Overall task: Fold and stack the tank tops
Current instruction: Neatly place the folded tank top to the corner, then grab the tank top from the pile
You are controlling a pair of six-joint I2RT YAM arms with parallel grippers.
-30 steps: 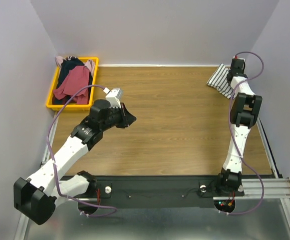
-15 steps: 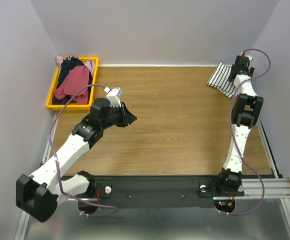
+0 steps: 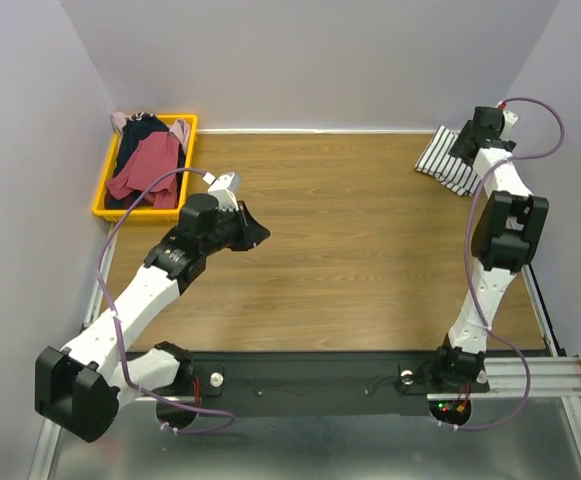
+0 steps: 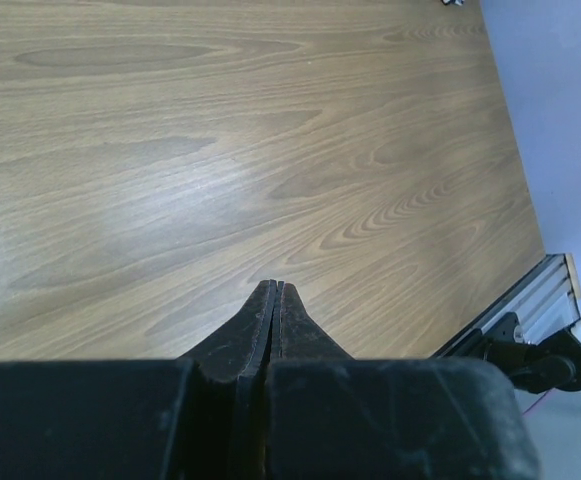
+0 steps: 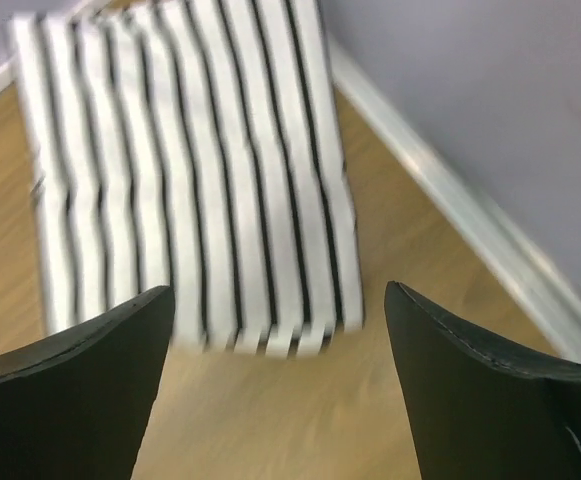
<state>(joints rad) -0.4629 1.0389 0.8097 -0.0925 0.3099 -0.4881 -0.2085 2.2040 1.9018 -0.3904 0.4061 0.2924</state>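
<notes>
My right gripper (image 5: 278,295) hangs wide apart and empty over the folded striped tank top (image 5: 180,170) at one o'clock. My left gripper (image 4: 273,290) is pressed together on nothing. The red tank top (image 3: 150,160) in the yellow bin (image 3: 130,213) at ten o'clock looks limp and light; I'd pinch an edge.

Upper right: a striped top (image 3: 440,162), white with thin black lines. Upper left: a yellow bin (image 3: 135,213) with a dark red top (image 3: 150,160), a navy top (image 3: 145,128) and a pale pink top (image 3: 180,131). The table (image 3: 350,250) shows brown wood grain.
</notes>
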